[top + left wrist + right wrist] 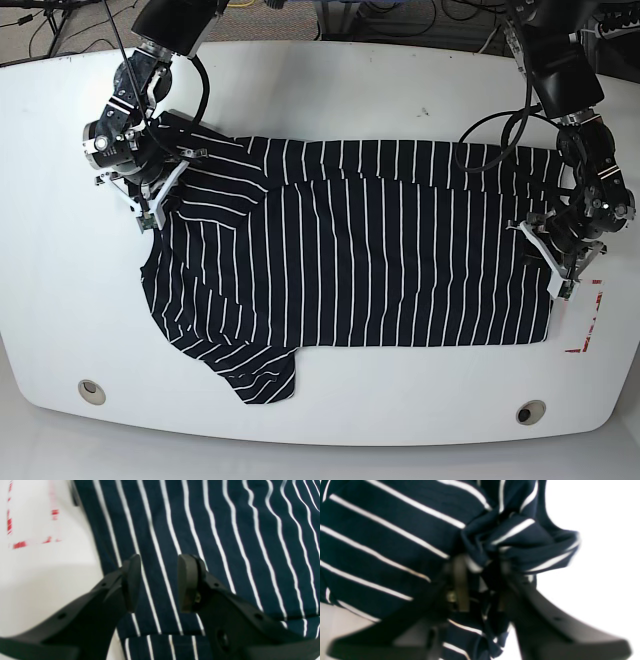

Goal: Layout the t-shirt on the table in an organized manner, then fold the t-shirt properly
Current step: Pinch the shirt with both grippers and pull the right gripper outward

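Left gripper: fingers apart above striped t-shirt | right gripper: pinching bunched t-shirt

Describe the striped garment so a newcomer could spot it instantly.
On the white table, between two round grommets near its edge, look just beyond them. The t-shirt sprawls there, dark with thin white stripes, the only fabric in view.

Right wrist view: the fingers, blurred, have a bunched fold of the t-shirt between them. White stripes run diagonally across the dark cloth. Bright white desk shows beside the gathered folds.
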`<state>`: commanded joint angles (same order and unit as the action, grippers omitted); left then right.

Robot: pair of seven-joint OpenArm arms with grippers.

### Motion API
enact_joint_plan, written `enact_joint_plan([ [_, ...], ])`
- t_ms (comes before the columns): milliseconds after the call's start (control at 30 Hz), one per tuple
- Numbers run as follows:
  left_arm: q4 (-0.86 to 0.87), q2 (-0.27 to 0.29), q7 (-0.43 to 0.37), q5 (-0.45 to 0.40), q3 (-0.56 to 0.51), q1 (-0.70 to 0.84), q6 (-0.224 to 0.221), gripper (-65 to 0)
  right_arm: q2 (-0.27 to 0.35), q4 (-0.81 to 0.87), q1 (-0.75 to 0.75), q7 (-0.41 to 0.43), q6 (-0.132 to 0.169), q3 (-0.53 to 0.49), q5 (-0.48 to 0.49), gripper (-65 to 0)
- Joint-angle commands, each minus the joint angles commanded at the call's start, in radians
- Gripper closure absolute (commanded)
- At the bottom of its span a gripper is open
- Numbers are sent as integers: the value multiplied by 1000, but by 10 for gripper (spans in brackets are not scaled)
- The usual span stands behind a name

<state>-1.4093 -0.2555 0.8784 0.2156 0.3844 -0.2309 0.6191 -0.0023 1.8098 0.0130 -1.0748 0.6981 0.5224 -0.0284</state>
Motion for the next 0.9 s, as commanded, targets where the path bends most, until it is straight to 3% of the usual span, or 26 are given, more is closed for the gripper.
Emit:
enact_joint_plan([
  [333,-2,-2,0,0,5,26,0,-229,0,176,-68,-120,0,5,-2,-5],
  [633,-3,-3,0,2,6,58,0,-229,2,221,-206,-132,0,5,3,-6],
  [900,-8,-37,0,8,8,118,0,-229,-26,222,-299,-132,0,5,5,-6],
])
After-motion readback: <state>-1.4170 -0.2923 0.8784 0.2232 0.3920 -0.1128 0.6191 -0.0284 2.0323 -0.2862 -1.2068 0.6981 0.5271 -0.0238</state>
